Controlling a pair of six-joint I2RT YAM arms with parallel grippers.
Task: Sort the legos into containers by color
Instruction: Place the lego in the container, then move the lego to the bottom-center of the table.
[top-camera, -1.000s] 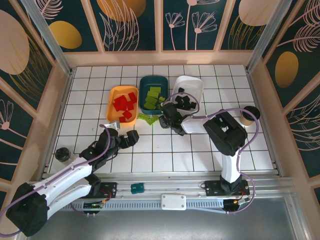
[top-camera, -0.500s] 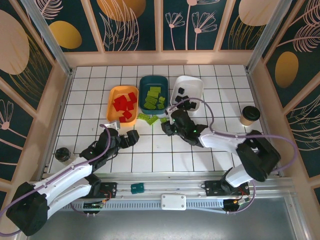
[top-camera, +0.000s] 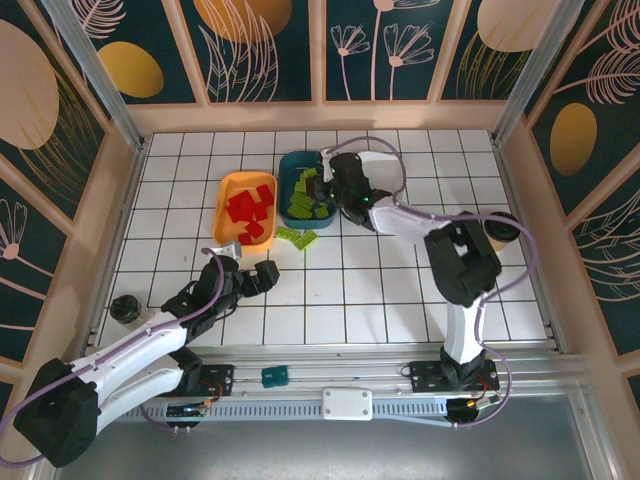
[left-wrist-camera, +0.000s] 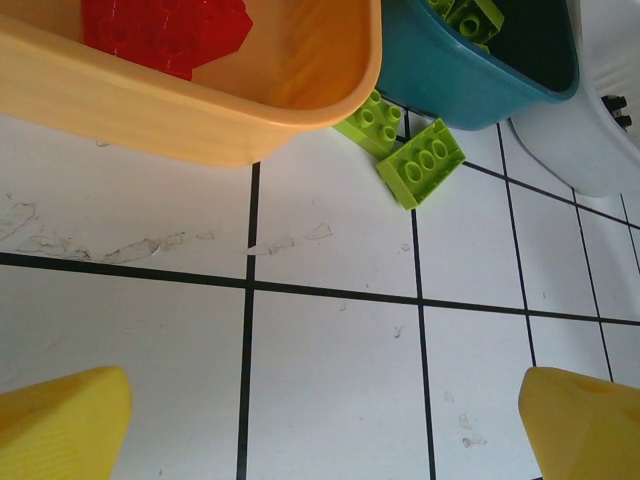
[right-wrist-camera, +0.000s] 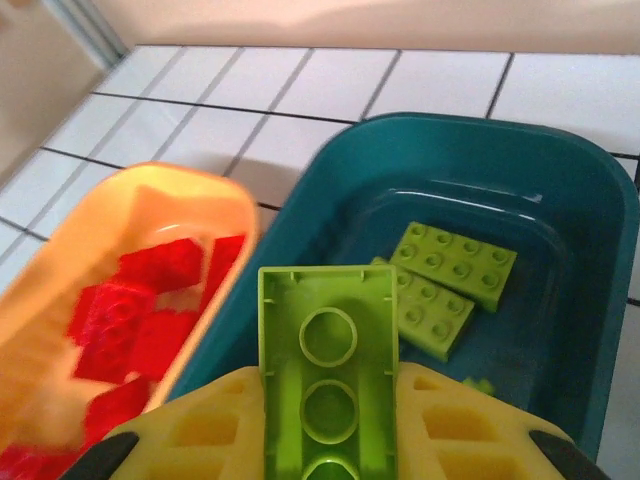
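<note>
The left gripper (left-wrist-camera: 320, 420) hangs low over the tabletop (left-wrist-camera: 330, 350), fingers spread wide and empty. Beyond it two loose lime legos (left-wrist-camera: 420, 162) lie on the tiles, just beside the orange-yellow tray (left-wrist-camera: 150, 110). Farther off, the right gripper (right-wrist-camera: 328, 425) pinches a lime brick (right-wrist-camera: 328, 340) above the teal tray (right-wrist-camera: 590, 230) (greens already lie inside). Placing looks to be in hand; next it should part its fingers over that tray.
</note>
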